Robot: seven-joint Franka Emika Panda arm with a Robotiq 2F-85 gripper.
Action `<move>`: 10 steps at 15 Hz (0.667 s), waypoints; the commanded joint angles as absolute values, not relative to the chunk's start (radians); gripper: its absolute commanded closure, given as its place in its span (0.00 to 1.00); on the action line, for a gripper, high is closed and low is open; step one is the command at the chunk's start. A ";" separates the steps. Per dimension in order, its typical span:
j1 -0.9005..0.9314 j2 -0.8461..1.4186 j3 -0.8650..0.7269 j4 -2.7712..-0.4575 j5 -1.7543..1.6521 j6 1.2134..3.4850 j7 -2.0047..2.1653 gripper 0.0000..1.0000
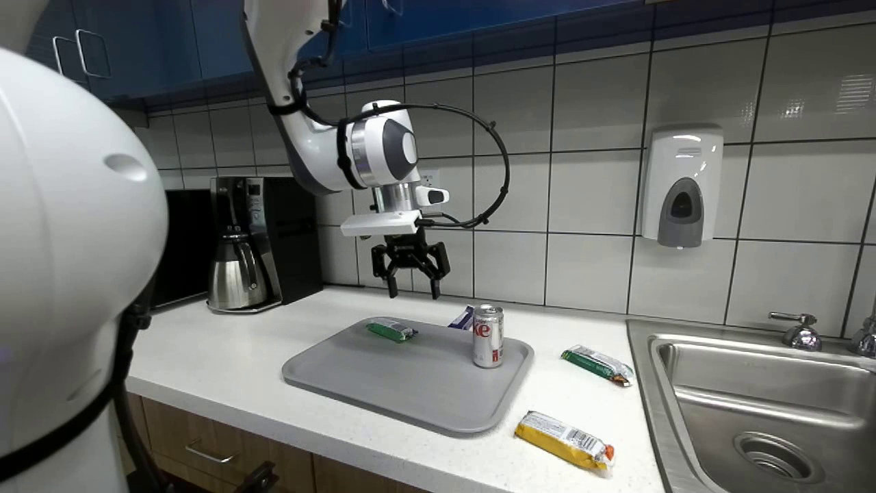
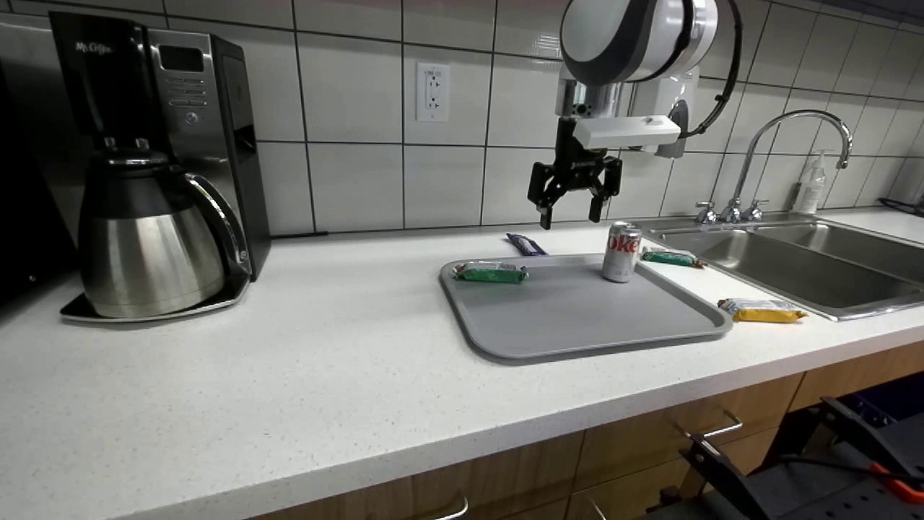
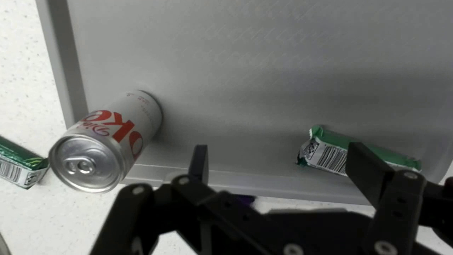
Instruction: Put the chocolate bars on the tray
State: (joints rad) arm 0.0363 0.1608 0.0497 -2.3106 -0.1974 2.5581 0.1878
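Yellow bar [image 1: 562, 440]: nearest me, flat on the worktop [image 1: 205, 342] just beside the front corner of the tray [image 1: 410, 387], on the side of the sink [image 1: 658, 411]; pale barcode panel upward, yellow down the side, an orange-red mark at one end.
Tray: wide, grey, rounded corners, low rim.
Green bar by the sink [image 1: 595, 364]: on the worktop between the tray's sink-side edge and the sink's rim; glossy green with a silvery panel, orange-brown at one tip.
Can [image 1: 488, 337]: silver, red-lettered, upright on the tray near its back sink-side corner.
Gripper [image 1: 415, 293]: black, fingers spread wide, well above the tray, toward its back edge.
Green bar on the tray [image 1: 391, 330]: flat, just inside the back edge, toward the corner nearer the coffee maker [image 1: 291, 233]; green, pale barcode panel.
Purple bar [image 2: 525, 245]: farthest off, on the worktop behind the tray's back edge; dark purple with paler patches; touching the rim or not, I can't tell.
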 commanded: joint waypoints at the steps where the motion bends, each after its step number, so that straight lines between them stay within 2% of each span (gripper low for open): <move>1: 0.056 0.262 0.018 -2.184 -0.198 2.545 0.225 0.00; 10: 0.064 0.469 -0.017 -1.920 -0.143 2.522 0.216 0.00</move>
State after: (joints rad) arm 0.0520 0.3961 -0.0032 -2.0288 -0.1780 2.5561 0.2141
